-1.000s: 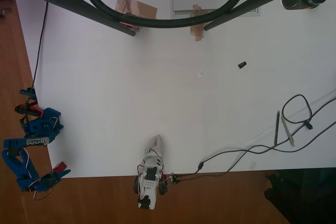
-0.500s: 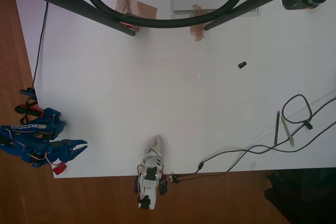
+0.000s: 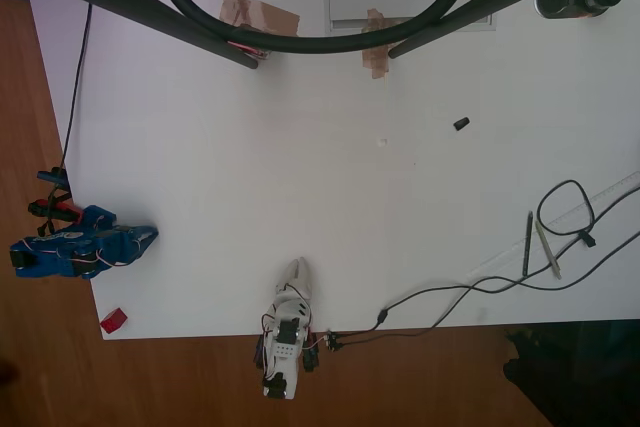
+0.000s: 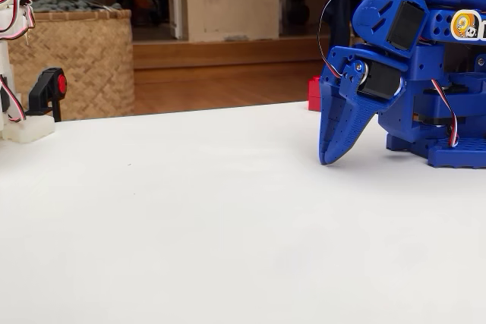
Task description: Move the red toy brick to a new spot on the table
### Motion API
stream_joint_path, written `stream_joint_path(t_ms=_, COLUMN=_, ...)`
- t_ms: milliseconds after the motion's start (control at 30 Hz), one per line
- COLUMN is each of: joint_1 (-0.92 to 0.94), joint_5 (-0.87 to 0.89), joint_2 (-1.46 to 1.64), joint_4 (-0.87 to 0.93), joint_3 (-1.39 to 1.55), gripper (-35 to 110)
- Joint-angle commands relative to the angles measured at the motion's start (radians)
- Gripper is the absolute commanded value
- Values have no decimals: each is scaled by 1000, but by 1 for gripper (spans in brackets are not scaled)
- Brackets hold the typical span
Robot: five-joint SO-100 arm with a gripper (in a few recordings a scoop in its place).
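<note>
The red toy brick (image 3: pixel 113 321) lies on the white table (image 3: pixel 300 167) at its lower-left corner in the overhead view. My blue gripper (image 3: pixel 148 238) sits above it along the table's left edge, pointing right, apart from the brick and shut with nothing in it. In the fixed view the gripper (image 4: pixel 331 158) points down with its tip just above the table (image 4: pixel 190 225). There the brick (image 4: pixel 313 95) peeks out behind the gripper at the far edge, partly hidden.
A small black piece (image 3: pixel 461 123) lies right of centre. Two pens (image 3: pixel 527 244) and a looped black cable (image 3: pixel 570 209) lie at the right. Taped patches (image 3: pixel 262 15) and dark frame bars (image 3: pixel 150 9) cross the top. Red clips with wires (image 3: pixel 60 209) sit by my arm's base.
My arm swung away from the table's lower-left corner toward the middle of the left edge. Its jaws stood open half a second ago and are now shut. The brick stayed put.
</note>
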Motion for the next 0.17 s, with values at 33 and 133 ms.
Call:
stream_joint_path(t_ms=33, joint_1=2, joint_5=-14, joint_2=37, joint_4=-6, joint_3=23, gripper=0)
stream_joint_path(t_ms=133, joint_1=23, joint_5=49, joint_2=37, joint_4=-28, joint_3=35, gripper=0)
